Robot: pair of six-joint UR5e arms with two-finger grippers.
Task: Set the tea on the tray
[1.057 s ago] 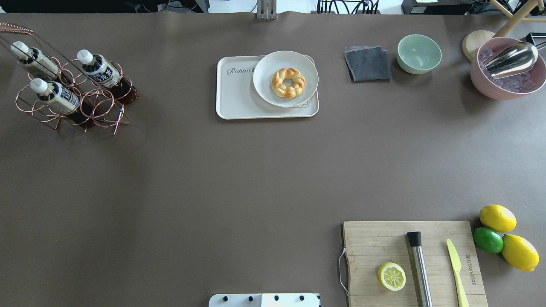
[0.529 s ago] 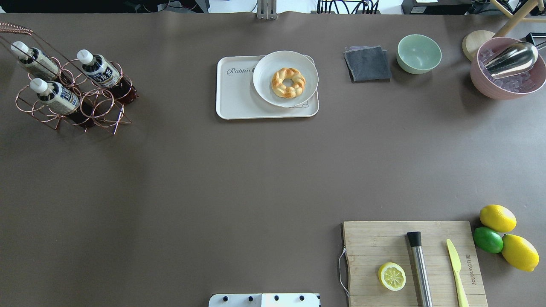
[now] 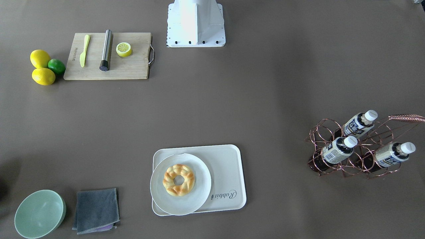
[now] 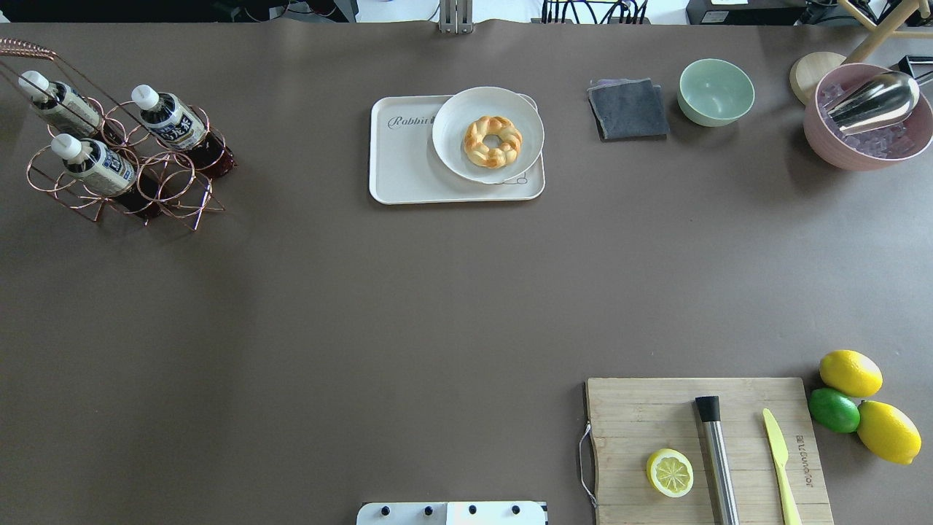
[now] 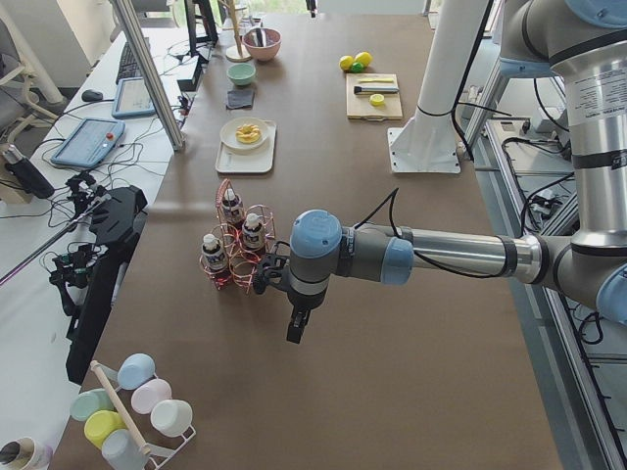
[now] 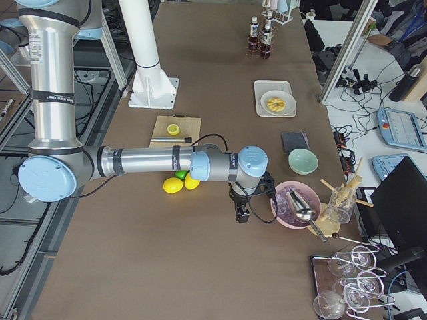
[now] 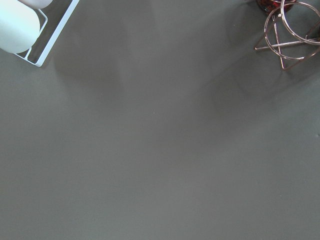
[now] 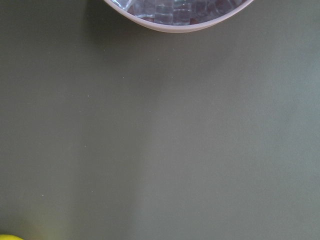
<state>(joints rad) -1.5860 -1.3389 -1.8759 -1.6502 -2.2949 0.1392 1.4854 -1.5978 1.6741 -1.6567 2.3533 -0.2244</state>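
Three tea bottles stand tilted in a copper wire rack (image 4: 124,182) at the table's far left: one (image 4: 171,117) nearest the tray, the others (image 4: 95,164) (image 4: 62,106) behind it. The cream tray (image 4: 404,164) marked "Rabbit" lies at the far centre; it also shows in the front view (image 3: 227,166). A white plate (image 4: 452,120) with a braided donut (image 4: 493,141) covers its right part. My left gripper (image 5: 296,328) hangs beside the rack, off the overhead view. My right gripper (image 6: 240,213) hangs by the pink bowl. I cannot tell whether either is open.
A grey cloth (image 4: 628,109), a green bowl (image 4: 716,91) and a pink bowl of ice (image 4: 867,124) with a metal scoop sit far right. A cutting board (image 4: 707,448) holds a half lemon, a steel tool and a knife; lemons and a lime (image 4: 834,410) lie beside it.
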